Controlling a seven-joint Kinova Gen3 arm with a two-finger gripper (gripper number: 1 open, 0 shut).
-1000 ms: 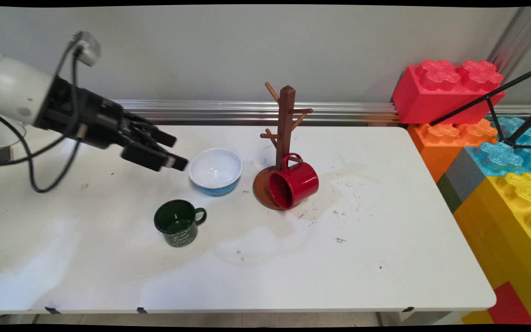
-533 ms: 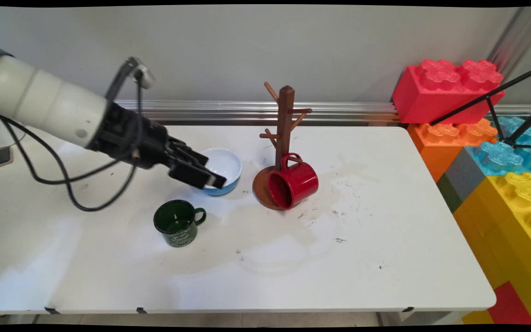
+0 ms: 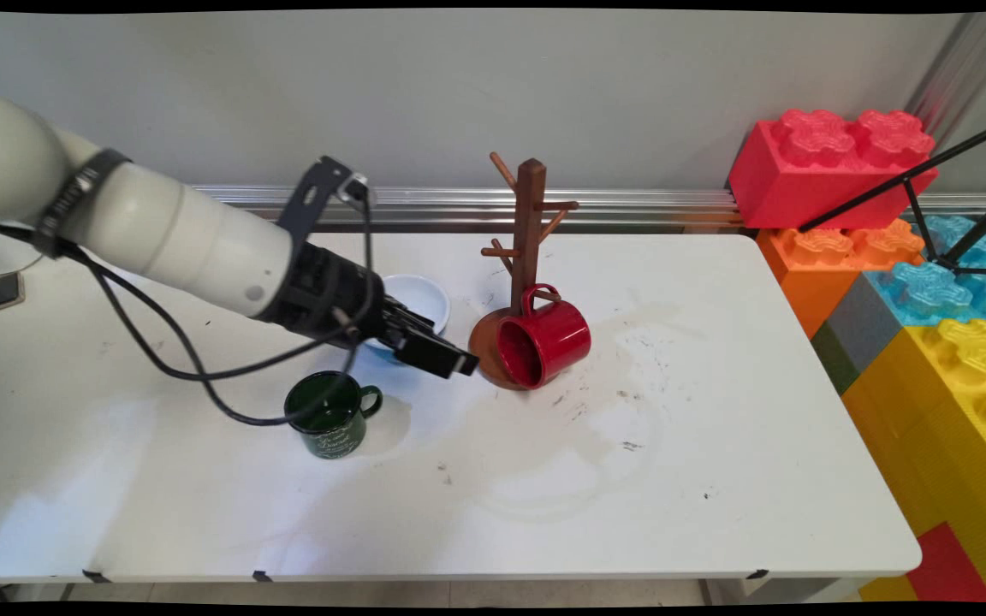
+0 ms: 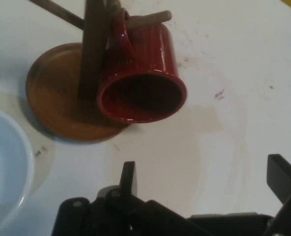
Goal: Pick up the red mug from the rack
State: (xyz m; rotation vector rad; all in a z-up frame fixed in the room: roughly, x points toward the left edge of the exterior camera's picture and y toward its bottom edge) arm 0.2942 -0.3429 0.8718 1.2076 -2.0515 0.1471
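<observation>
Your hand is open and holds nothing. The red mug hangs on the wooden mug tree, just ahead, mouth facing the hand.

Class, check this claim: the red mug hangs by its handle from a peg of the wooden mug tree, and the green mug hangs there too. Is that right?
Not quite. The red mug does hang from the wooden mug tree, but the green mug stands upright on the table, as the main view shows.
</observation>
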